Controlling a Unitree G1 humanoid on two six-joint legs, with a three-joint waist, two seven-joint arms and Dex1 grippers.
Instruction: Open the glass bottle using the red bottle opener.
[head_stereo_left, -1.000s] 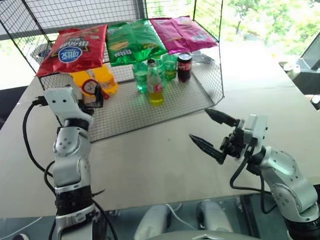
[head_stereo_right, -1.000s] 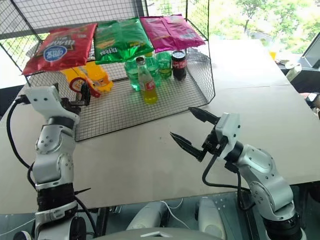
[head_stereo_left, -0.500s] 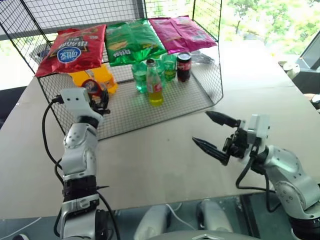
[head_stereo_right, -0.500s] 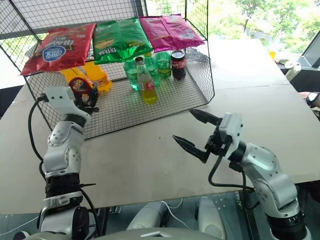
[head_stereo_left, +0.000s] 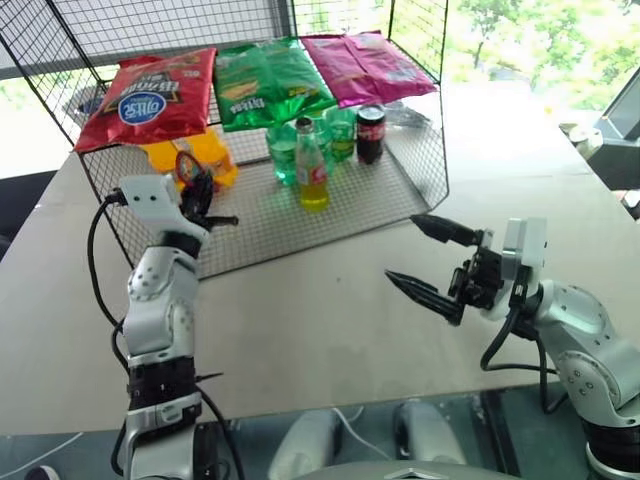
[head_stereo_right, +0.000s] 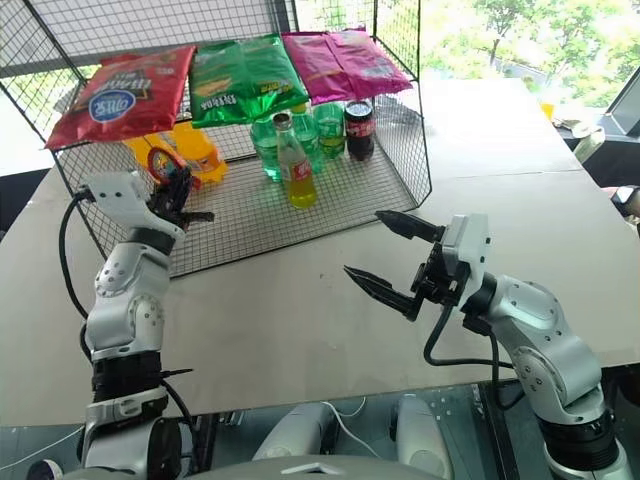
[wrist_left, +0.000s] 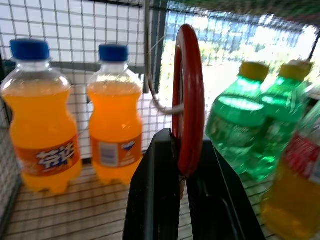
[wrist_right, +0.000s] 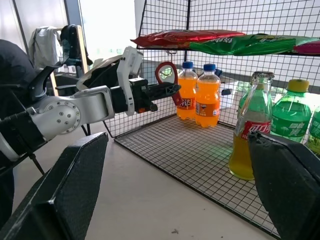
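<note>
**Opener secured, bottle not yet engaged**

The left gripper (wrist_left: 182, 185) is clamped on the red bottle opener (wrist_left: 187, 95), whose loop head rises above the closed fingers at the wire rack's (head_stereo_left: 370, 205) front left edge. The glass bottle (head_stereo_left: 311, 165) stands upright on the rack's mesh floor, capped, in front of the green bottles (head_stereo_left: 283, 150). The right gripper (head_stereo_left: 430, 262) hovers over the table (head_stereo_left: 300, 320) with fingers spread wide, empty. Judged step: tool acquired. The next move likely calls for steadying the bottle and carrying the loop to its cap.

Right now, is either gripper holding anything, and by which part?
The left gripper has its jaws shut on the red bottle opener, pinching the lower end below the loop. The right gripper is open, empty.
</note>
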